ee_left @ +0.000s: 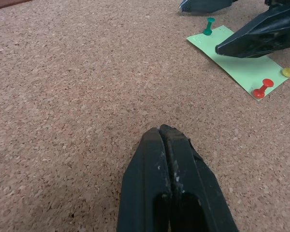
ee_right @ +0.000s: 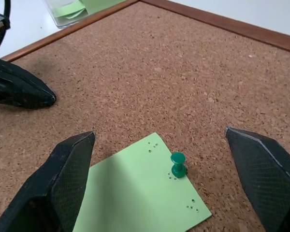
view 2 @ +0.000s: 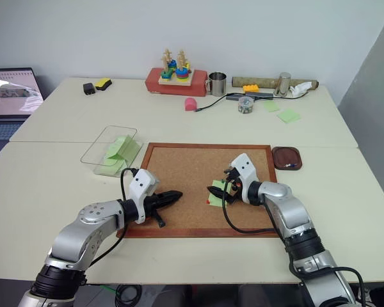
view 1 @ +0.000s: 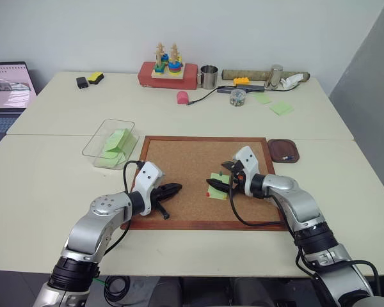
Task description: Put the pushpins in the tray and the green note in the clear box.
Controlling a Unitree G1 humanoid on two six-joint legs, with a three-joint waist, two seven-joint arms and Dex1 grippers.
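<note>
Green note (ee_right: 135, 188) lies pinned flat on the cork board (view 1: 179, 160), directly under my right gripper (ee_right: 169, 183), jaws apart. Green pushpin (ee_right: 178, 165) stands upright between them, nearer this arm. My left gripper (ee_left: 171, 159), jaws together, rests well apart.

A lab or office: pale tables (view 1: 64, 185), a laptop (view 1: 6, 89), bare white wall (view 1: 243, 25).

The cork board (view 1: 179, 167) sits at frame centre with the sticky note (view 1: 219, 185) pinned on its right half, the clear box (view 1: 97, 148) left of it, the tray (view 1: 283, 151) at its upper right.
</note>
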